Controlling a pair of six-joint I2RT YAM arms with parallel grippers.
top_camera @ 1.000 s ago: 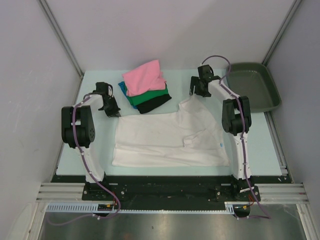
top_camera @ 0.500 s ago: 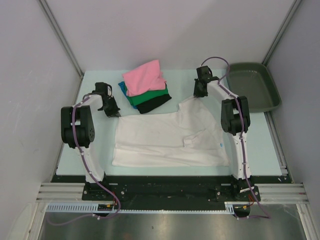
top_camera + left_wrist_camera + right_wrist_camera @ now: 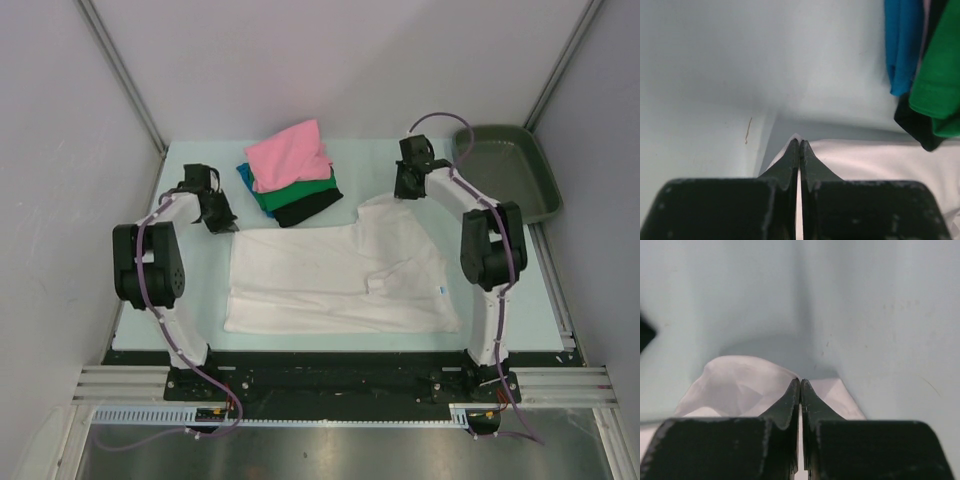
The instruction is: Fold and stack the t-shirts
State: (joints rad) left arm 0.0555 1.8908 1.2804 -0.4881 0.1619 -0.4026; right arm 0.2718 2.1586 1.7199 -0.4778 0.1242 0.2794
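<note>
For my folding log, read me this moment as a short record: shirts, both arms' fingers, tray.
white t-shirt: spread out, near centre
left gripper: fingers shut on white t-shirt's far left corner
right gripper: fingers shut on its far right corner
stack: pink on top; teal-blue, green, black beneath; behind white t-shirt
tray: far right, apart from shirts

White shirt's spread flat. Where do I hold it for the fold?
Likely the two far corners, from above, fingers angled toward the table's far side: the white t-shirt lies flat, so only edges and corners offer cloth to pinch. The left gripper and right gripper are shut on those corners now.
</note>
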